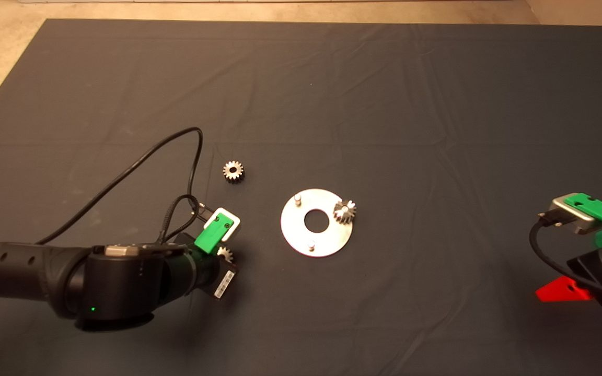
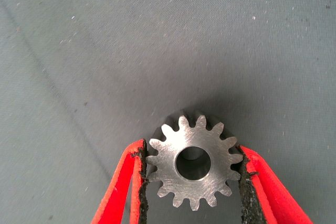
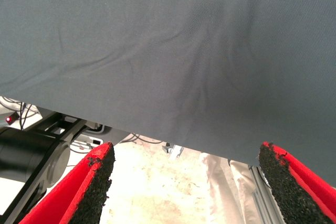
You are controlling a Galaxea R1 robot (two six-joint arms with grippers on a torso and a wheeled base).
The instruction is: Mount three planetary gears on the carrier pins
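My left gripper (image 2: 192, 156) is shut on a silvery planetary gear (image 2: 193, 162), pads against its teeth on both sides, flat face up. In the head view this gripper (image 1: 223, 251) is left of the round metal disc (image 1: 293, 230), and only the gear's edge (image 1: 225, 254) shows. I cannot tell whether the gear rests on the mat. A second gear (image 1: 344, 211) sits at the disc's right pin, looking tilted. Two carrier pins (image 1: 297, 198) (image 1: 311, 244) stand bare. A third gear (image 1: 233, 171) lies loose on the mat, up and left of the disc. My right gripper (image 1: 567, 290) is parked at the lower right, open and empty (image 3: 184, 156).
A black cable (image 1: 139, 156) loops over the mat from the left arm's wrist, near the loose gear. The dark mat (image 1: 384, 104) has light creases. The right wrist view looks past the mat's edge at floor and metal frame parts (image 3: 47, 150).
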